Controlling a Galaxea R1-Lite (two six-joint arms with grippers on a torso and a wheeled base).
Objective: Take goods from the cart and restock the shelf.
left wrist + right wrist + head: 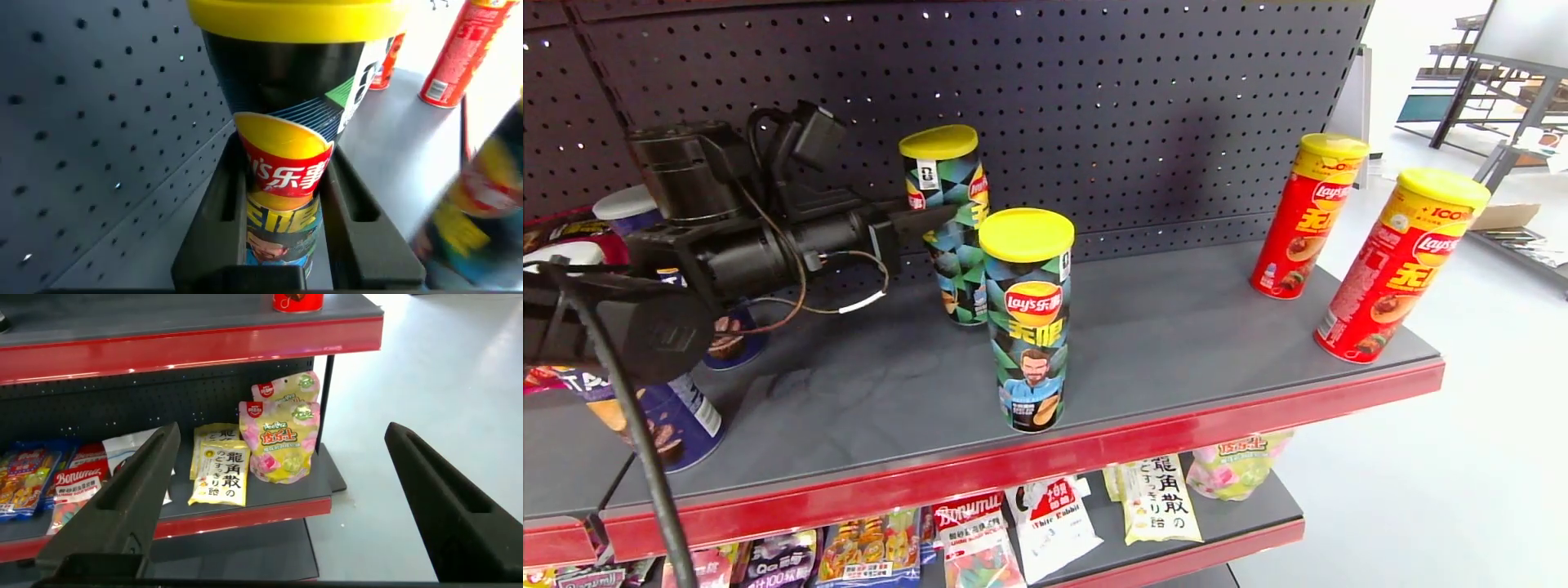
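A yellow-lidded chips can (945,214) with a blue-green pattern is held over the back of the grey shelf (1192,327), close to the pegboard. My left gripper (935,217) reaches in from the left and is shut on the can's upper half. In the left wrist view the can (286,175) sits tight between both fingers (227,196). A second matching can (1029,327) stands just in front, near the shelf's red edge. My right gripper (282,437) hangs open and empty, facing the lower shelf.
Two red chips cans (1308,216) (1401,265) stand at the shelf's right end. Blue cans (678,416) crowd the left under my arm. Snack bags (221,461) and a pink pouch (282,433) line the lower shelf. The pegboard wall (1135,106) closes the back.
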